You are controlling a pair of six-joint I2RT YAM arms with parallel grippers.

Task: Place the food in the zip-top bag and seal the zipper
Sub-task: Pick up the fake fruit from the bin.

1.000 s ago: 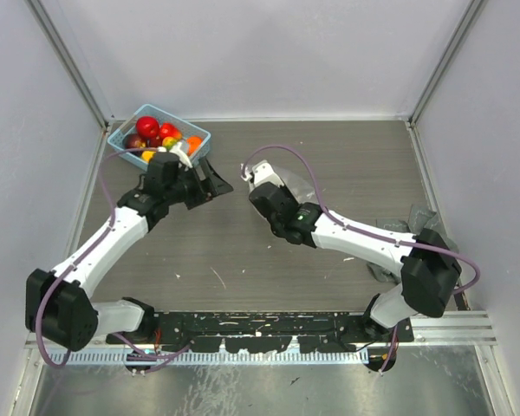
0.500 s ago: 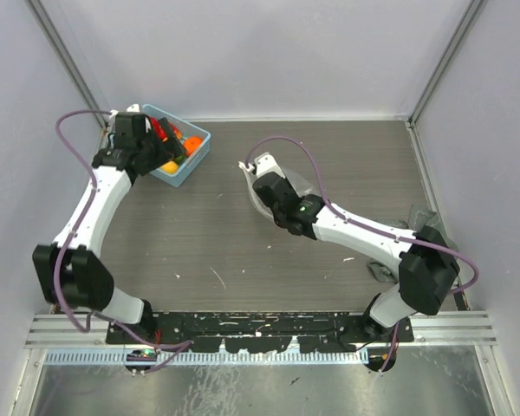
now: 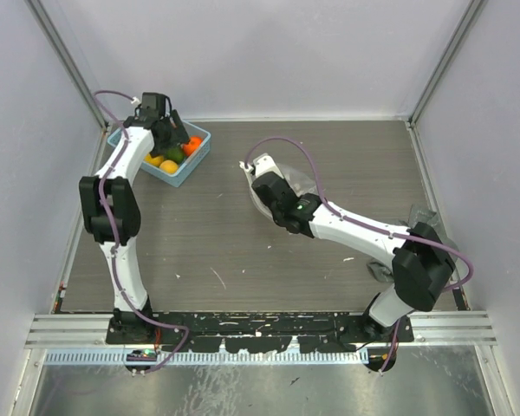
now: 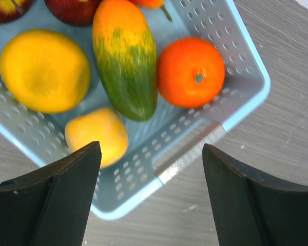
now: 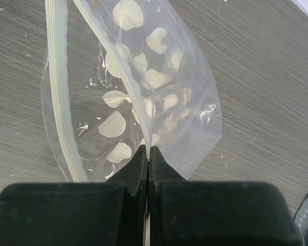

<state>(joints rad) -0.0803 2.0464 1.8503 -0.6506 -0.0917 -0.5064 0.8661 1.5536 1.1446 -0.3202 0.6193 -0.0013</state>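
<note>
The worktop is seen from above with both arm bases bolted along its 6 o'clock edge. Near the middle of it, the right gripper is pressed fully closed, and one lip of the zip-top bag is pinched between its fingertips. The bag is clear and marked with white flecks, and it is spread away from the fingertips over the grey wood grain. Whether it is resting on the surface cannot be told. The zipper is seen as a pale ribbed strip along the bag's 9 o'clock side, well apart from the pinched lip, so the mouth is left unsealed. No fruit is seen inside the bag.

Farther off, at the worktop's 10 o'clock corner, the left arm is stretched to a light-blue perforated basket. The left gripper is held above the basket's near corner with its fingers spread wide, and nothing is gripped between them.

The toy fruits are all lying in the basket. A small yellow fruit is nearest the fingers. Beyond it a green-and-orange mango is laid, with an orange at its 3 o'clock side and a larger yellow fruit at its 9 o'clock side. Dark red apples are partly cut off at the far edge.
</note>
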